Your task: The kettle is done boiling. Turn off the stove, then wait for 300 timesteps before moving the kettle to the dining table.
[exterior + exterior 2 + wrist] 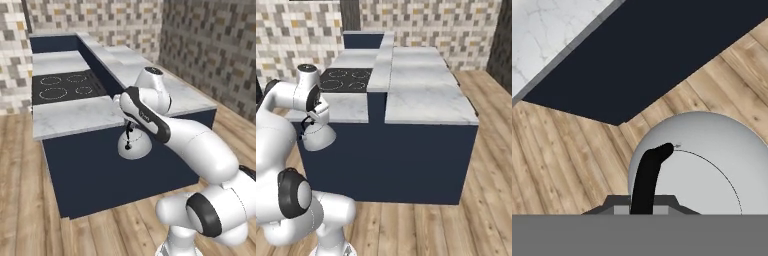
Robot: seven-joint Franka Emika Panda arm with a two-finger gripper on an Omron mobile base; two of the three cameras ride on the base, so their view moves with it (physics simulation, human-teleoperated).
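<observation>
The silver-grey kettle (135, 147) hangs in the air by its thin black handle, just off the near edge of the marble counter and in front of the navy base. My gripper (129, 128) is shut on that handle from above. The right base view has the kettle (319, 137) under the gripper (309, 121) at the left. From the hand view, the kettle's dome (712, 160) sits over the wooden floor, with my gripper (643, 207) closed on its handle. The stove (65, 86) (348, 80) lies behind, bare. The dining table (131, 62) (426, 95) runs along the right.
A marble counter slab (75, 117) lies between the stove and the kettle. A raised navy ledge (378, 75) separates the stove side from the dining table. Wooden floor (406, 225) surrounds the island, and tiled walls (200, 40) stand behind.
</observation>
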